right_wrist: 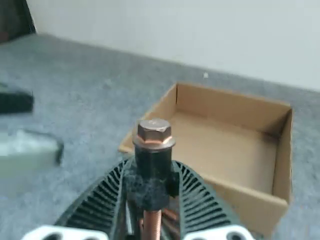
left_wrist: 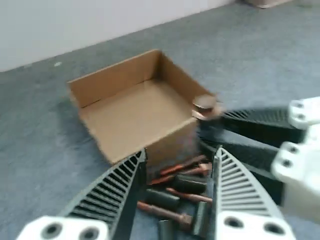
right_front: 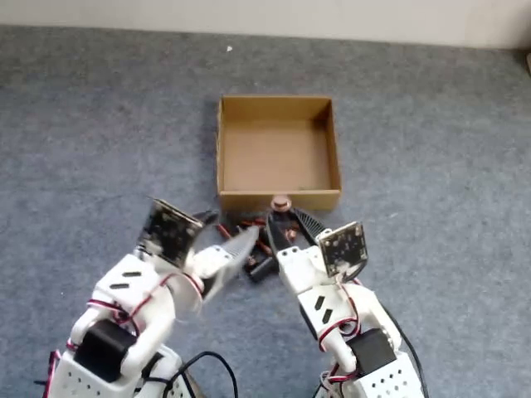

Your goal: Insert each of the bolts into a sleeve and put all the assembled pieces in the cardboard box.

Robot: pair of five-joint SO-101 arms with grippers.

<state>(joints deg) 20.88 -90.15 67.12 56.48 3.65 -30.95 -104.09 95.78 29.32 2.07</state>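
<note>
floor: grey carpet (right_front: 99, 124) | wall: pale, plain (right_wrist: 200, 30)

The worktop (right_front: 99, 124) is covered in a grey, carpet-like fabric. The cardboard box (right_front: 221, 157) sits flat on it, open side up, with all four walls upright. Just in front of the box's near wall, copper-coloured bolts (left_wrist: 164, 213) and black sleeves (left_wrist: 161, 198) lie on the fabric in a loose heap at mixed angles, several touching one another.

Soft even light, faint shadows
</note>
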